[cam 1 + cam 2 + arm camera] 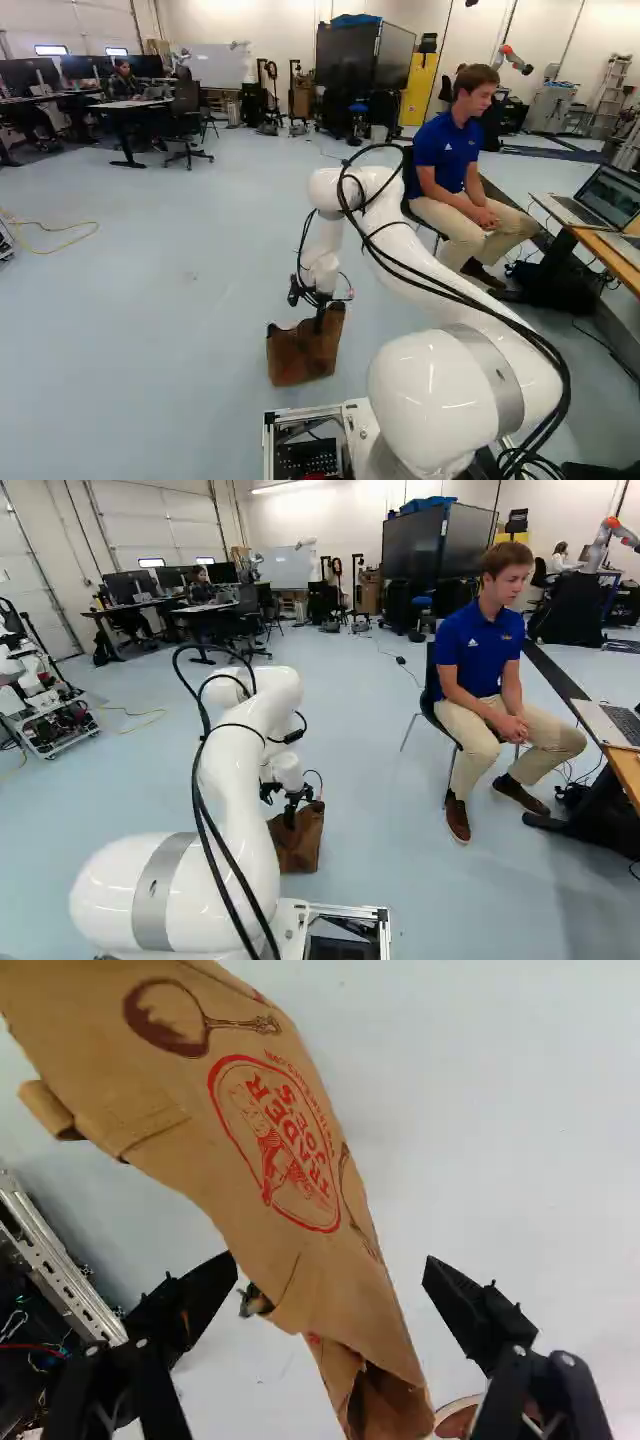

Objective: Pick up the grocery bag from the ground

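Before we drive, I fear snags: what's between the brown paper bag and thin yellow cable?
Pale blue floor runs from bag to cable in the left base view.

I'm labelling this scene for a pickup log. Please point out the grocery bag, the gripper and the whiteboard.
Grocery bag (285, 1150): wrist view, on the red emblem of its printed side.
Gripper (330, 1268): wrist view, midway between its parted fingertips.
Whiteboard (208, 68): left base view, on its white face.

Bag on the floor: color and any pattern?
The grocery bag is tan-brown, with a red oval print and a dark brown spoon drawing; best seen in the wrist view.
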Controlling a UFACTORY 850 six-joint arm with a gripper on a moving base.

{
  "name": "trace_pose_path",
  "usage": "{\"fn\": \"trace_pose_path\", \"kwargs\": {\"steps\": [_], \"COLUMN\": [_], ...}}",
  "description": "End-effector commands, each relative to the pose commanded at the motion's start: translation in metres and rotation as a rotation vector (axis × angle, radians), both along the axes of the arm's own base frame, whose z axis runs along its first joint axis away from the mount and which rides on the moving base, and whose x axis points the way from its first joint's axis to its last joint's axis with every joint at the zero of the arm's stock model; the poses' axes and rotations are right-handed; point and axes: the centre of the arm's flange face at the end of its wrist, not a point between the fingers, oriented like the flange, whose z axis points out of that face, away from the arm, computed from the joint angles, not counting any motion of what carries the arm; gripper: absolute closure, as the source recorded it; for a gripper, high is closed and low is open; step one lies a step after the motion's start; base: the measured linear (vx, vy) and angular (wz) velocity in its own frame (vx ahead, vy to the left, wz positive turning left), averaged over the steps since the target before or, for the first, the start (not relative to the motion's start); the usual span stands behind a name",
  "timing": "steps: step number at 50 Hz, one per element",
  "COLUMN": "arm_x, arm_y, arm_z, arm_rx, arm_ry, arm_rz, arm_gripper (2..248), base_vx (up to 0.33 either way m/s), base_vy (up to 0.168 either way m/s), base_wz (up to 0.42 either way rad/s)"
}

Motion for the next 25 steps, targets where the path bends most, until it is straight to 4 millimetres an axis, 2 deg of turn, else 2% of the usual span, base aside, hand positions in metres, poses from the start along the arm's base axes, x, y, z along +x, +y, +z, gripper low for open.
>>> {"fn": "trace_pose_path", "kwargs": {"steps": [8,13,14,18,19,24,25], "arm_x": [0.001,0.001,0.001,0.001,0.001,0.001,0.001], "arm_y": [0.0,0.0,0.0,0.0,0.0,0.0,0.0], "arm_z": [-0.021,-0.026,-0.026,-0.028,-0.028,-0.028,-0.028], "arm_rx": [-0.001,-0.001,-0.001,-0.001,-0.001,-0.001,-0.001], "arm_ry": [0.005,0.006,0.006,0.006,0.006,0.006,0.006], "arm_rz": [0.0,0.0,0.0,0.0,0.0,0.0,0.0], "arm_gripper": [3,3,18,18,55,55,94], "base_vx": [0.0,0.0,0.0,0.0,0.0,0.0,0.0], "base_vy": [0.0,0.0,0.0,0.0,0.0,0.0,0.0], "base_wz": [0.0,0.0,0.0,0.0,0.0,0.0,0.0]}}
